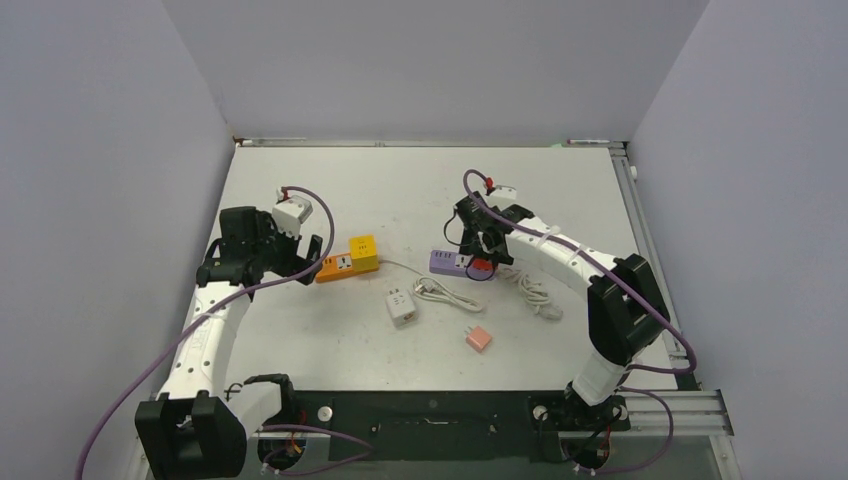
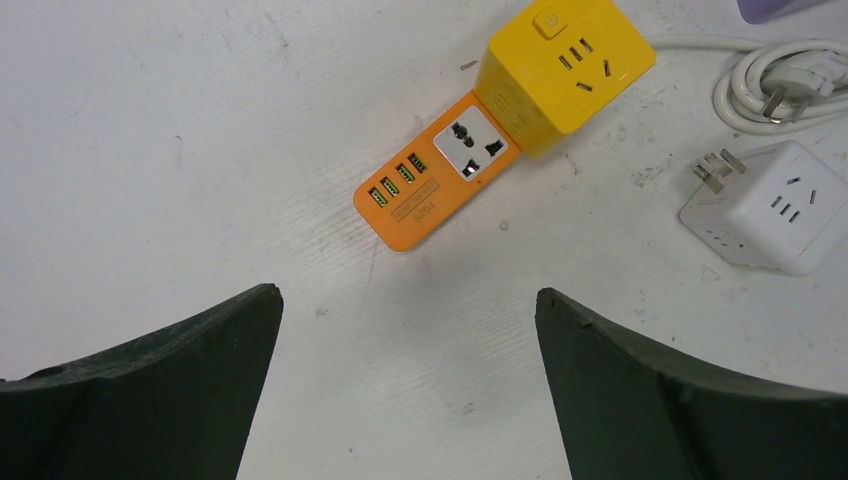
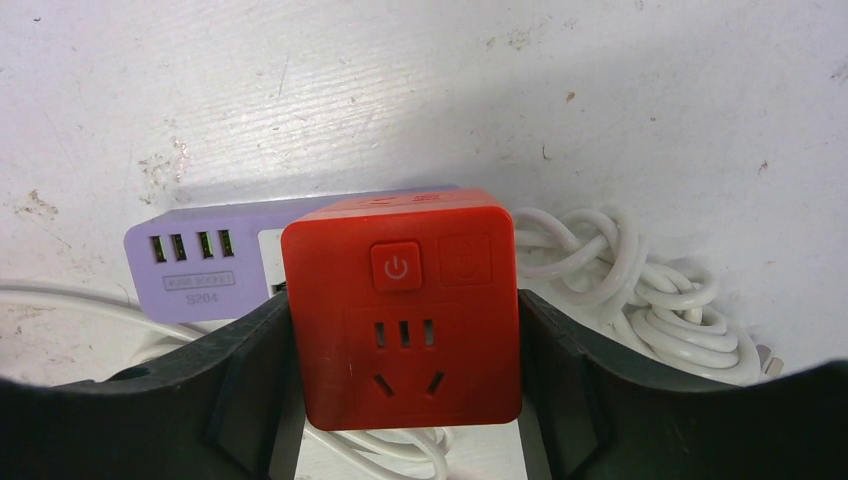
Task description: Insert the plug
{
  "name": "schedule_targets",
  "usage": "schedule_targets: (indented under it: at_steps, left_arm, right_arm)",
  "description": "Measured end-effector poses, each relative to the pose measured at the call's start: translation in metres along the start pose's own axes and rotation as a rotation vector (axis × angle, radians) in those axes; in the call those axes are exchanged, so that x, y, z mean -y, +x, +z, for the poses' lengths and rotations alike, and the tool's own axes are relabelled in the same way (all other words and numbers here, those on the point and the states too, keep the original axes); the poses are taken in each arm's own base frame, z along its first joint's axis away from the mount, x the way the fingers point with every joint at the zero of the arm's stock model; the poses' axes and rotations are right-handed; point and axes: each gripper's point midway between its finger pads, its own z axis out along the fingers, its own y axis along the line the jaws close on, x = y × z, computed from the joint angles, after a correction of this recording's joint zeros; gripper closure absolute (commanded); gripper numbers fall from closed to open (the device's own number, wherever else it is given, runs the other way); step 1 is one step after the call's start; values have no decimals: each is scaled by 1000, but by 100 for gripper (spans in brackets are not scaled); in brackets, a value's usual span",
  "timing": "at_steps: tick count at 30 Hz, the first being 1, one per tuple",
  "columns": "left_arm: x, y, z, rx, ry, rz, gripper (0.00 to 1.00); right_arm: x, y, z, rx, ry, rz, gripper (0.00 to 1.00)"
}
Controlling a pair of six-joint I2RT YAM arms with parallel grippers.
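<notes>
Right end effector (image 3: 402,370) clamps red cube (image 3: 400,300) at purple strip (image 3: 200,265), white cable (image 3: 620,290) beside. Left end effector (image 2: 405,330) stands wide near orange strip (image 2: 430,180).

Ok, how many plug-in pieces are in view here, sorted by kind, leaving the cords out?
Flat USB socket strips: 2 (orange plastic strip, purple plastic strip)
Socket cubes: 3 (yellow plastic cube, red plastic cube, white plastic cube)
Small pink square block: 1
Total: 6
</notes>
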Motion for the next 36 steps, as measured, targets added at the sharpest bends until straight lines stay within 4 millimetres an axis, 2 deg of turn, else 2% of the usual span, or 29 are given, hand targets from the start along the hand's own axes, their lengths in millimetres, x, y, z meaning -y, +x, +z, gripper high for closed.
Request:
schedule_targets:
  at_steps: [36]
  left_arm:
    - [0,-4,-5,20,-8,9,4]
  right_arm:
    - [-3,8,9,5,-39,26,95]
